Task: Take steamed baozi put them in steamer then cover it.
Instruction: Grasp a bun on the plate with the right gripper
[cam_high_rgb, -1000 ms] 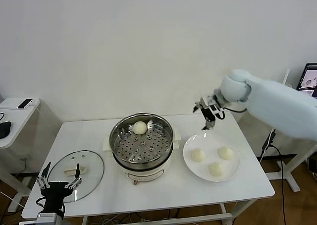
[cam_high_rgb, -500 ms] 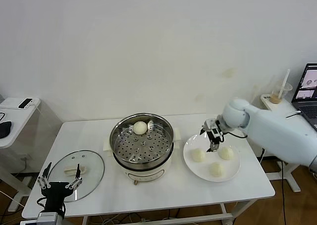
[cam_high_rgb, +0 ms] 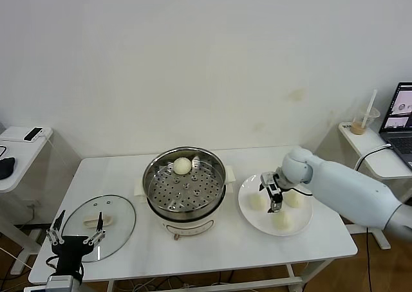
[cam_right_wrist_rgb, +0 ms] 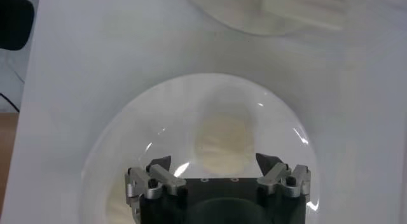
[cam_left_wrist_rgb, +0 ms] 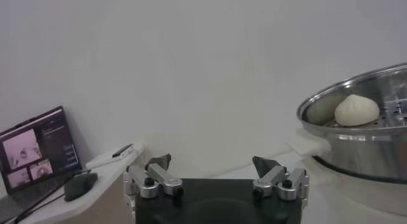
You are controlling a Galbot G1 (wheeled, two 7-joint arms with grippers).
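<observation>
Right gripper (cam_high_rgb: 274, 193) over plate (cam_high_rgb: 248, 211), 3 baozi (cam_high_rgb: 257, 201); laptop (cam_high_rgb: 400, 113) behind

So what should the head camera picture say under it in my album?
Open right end effector lowers over three baozi on the plate; one bun sits in the steamer.

Bright, even light; soft shadows

A white table (cam_high_rgb: 116, 176) is seen, with a white plate (cam_high_rgb: 248, 211) set on it. A laptop (cam_high_rgb: 402, 115) and a drink cup (cam_high_rgb: 362, 121) are seen on a side desk (cam_high_rgb: 370, 154).
</observation>
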